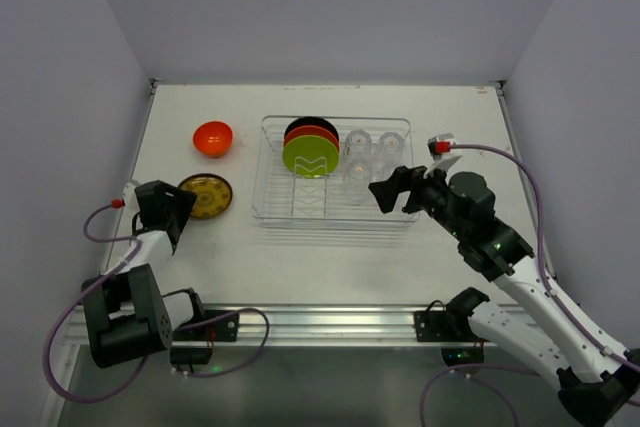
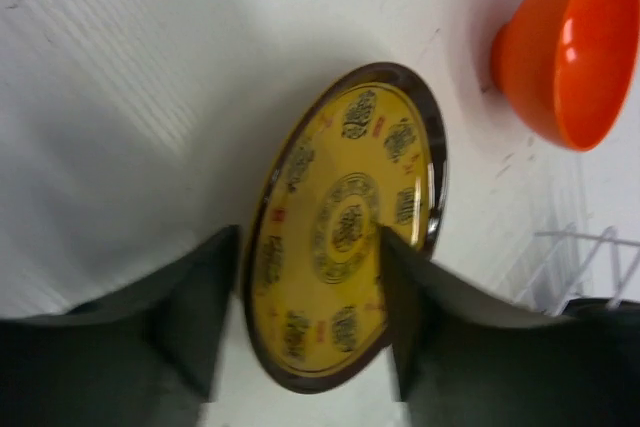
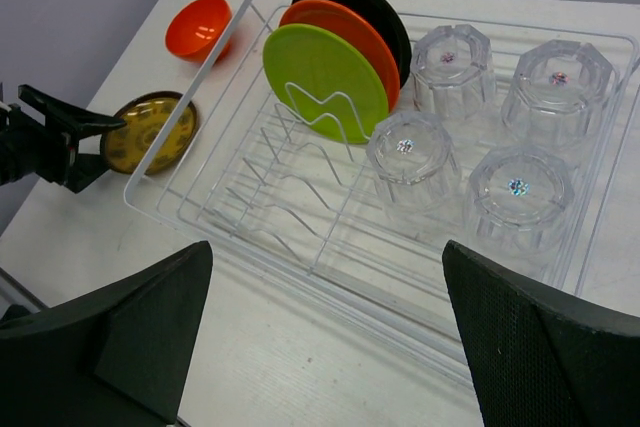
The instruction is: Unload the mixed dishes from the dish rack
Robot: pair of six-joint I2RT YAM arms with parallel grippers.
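Ok, left end effector [image 2: 305, 237] was part open, fingers either side of the yellow-brown plate [image 2: 340, 147], which lay flat on the worktop [image 1: 300, 267]. Couldn't tell if the pads touched its rim. Small orange bowl [image 2: 570, 47] sat upright beyond that end effector's tips, apart from the plate. Right end effector [image 3: 325, 267] was wide open, holding nothing, above the near rim of the dish rack [image 3: 270, 217]. Ahead of it to the left, the lime green plate [image 3: 320, 77], red-orange plate [image 3: 340, 19] and black plate [image 3: 375, 7] stood on edge, one behind another. Ahead to the right, four clear tumblers [image 3: 448, 62] sat upside down in a two-by-two block.
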